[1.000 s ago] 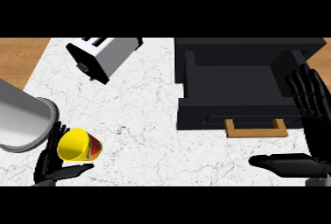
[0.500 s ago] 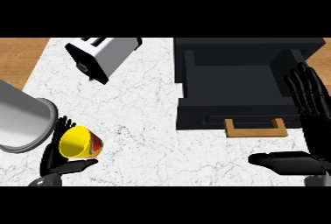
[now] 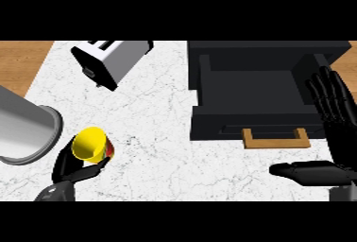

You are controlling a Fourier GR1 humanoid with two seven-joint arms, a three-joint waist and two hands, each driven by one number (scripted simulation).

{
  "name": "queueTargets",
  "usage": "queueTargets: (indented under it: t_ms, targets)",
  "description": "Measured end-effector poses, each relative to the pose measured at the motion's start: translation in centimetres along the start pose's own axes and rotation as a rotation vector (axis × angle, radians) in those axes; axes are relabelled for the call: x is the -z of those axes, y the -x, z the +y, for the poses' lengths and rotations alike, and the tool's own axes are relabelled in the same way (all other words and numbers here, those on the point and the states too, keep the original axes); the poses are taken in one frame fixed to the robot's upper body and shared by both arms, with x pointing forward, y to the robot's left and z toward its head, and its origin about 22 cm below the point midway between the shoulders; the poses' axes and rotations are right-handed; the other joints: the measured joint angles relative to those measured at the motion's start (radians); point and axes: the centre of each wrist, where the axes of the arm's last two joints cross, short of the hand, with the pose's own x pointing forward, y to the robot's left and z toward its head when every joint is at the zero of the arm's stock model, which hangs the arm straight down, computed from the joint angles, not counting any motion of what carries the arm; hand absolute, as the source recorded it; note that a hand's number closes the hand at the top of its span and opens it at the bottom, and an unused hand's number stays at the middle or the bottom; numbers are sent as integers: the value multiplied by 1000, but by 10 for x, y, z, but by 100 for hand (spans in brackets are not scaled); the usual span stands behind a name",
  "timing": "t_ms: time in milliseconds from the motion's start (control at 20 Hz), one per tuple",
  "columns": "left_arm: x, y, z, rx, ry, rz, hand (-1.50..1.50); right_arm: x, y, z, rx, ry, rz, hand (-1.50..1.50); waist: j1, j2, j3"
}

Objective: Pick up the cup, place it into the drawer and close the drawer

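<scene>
At lower left, our left hand (image 3: 70,166) curls around the yellow cup (image 3: 90,144). At lower right, our right hand (image 3: 333,127) rests with straight fingers. We should carry the cup up and right, over the open drawer (image 3: 251,85), keeping clear of its front wall.

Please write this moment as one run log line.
left hand: shut on yellow cup | black drawer: open | right hand: open, beside drawer

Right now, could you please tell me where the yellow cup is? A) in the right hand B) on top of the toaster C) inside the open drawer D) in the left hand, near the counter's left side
D: the left hand's fingers curl round the yellow cup, far from the open drawer.
</scene>
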Motion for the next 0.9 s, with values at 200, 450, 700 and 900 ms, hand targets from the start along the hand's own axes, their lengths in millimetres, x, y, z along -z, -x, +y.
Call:
queueTargets:
  t_ms: [200,450,700,900]
  targets:
    - [2,3,-10,-61,31,-1,150,1,0,3,0,1,-2,-150,1,0,0]
    - [8,3,-17,-99,1,-55,150,-7,5,-3,-13,-3,4,-150,0,0,0]
    - [29,-5,-22,-100,-68,-143,150,2,4,2,-12,-6,1,-150,-4,2,0]
    - [44,-13,-26,-86,-69,-197,150,7,4,2,-13,-3,-2,-150,-4,2,0]
